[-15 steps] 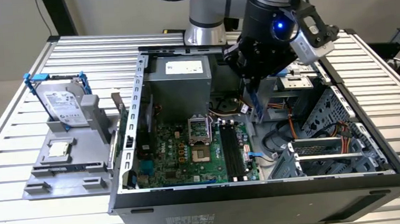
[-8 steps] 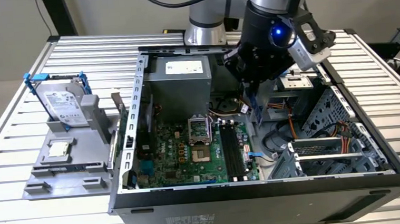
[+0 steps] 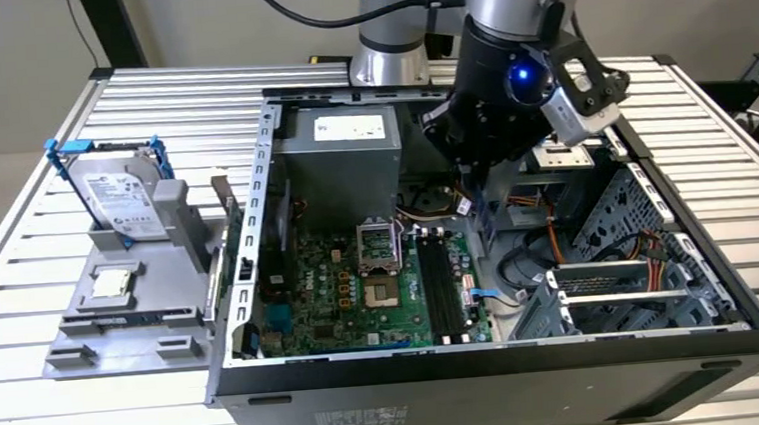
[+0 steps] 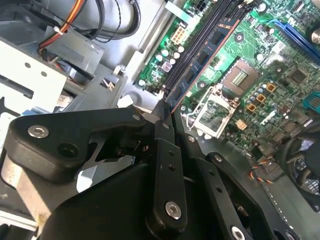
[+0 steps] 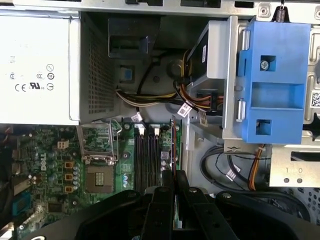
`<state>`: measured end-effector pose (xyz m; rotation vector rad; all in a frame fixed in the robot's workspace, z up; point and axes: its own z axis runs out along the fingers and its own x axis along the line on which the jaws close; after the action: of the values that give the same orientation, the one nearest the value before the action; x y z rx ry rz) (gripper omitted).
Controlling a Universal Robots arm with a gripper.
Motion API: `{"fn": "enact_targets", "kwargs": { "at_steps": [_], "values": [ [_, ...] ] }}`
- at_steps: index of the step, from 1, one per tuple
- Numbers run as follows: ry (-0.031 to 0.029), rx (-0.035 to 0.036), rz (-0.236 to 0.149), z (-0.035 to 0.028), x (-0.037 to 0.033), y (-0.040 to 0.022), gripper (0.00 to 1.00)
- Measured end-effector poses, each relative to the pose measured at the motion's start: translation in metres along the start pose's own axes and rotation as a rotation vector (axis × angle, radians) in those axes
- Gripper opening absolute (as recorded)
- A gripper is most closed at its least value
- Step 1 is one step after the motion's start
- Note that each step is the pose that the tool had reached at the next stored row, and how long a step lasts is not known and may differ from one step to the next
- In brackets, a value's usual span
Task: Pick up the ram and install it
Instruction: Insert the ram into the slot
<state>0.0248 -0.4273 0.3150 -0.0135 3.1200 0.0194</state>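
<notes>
Ram (image 4: 200, 61): thin dark stick with a reddish edge, clamped at its near end between the closed fingers (image 4: 165, 130) of the hand (image 4: 164, 116) in the second wrist view, stretching out low over the green motherboard (image 4: 260, 75) alongside the long black slots (image 4: 186, 55); whether it sits in a slot cannot be told. First wrist view: ram edge-on, rising from the hand, just beside the slots on the side away from the processor socket (image 5: 100, 167). Exterior view: arm (image 3: 516, 53) reaching down into the open computer case (image 3: 497, 365) on the table (image 3: 46, 416); hard drive (image 3: 118, 196) standing well apart at the exterior view's left.
</notes>
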Motion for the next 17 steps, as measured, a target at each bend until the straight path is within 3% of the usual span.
{"fn": "enact_targets", "kwargs": {
  "at_steps": [9, 17],
  "values": [
    [-0.0001, 0.0003, 0.013, 0.0164, 0.0006, -0.0002, 0.00],
    [-0.0009, 0.0011, 0.051, 0.0287, 0.0010, -0.0044, 0.00]
  ]
}}
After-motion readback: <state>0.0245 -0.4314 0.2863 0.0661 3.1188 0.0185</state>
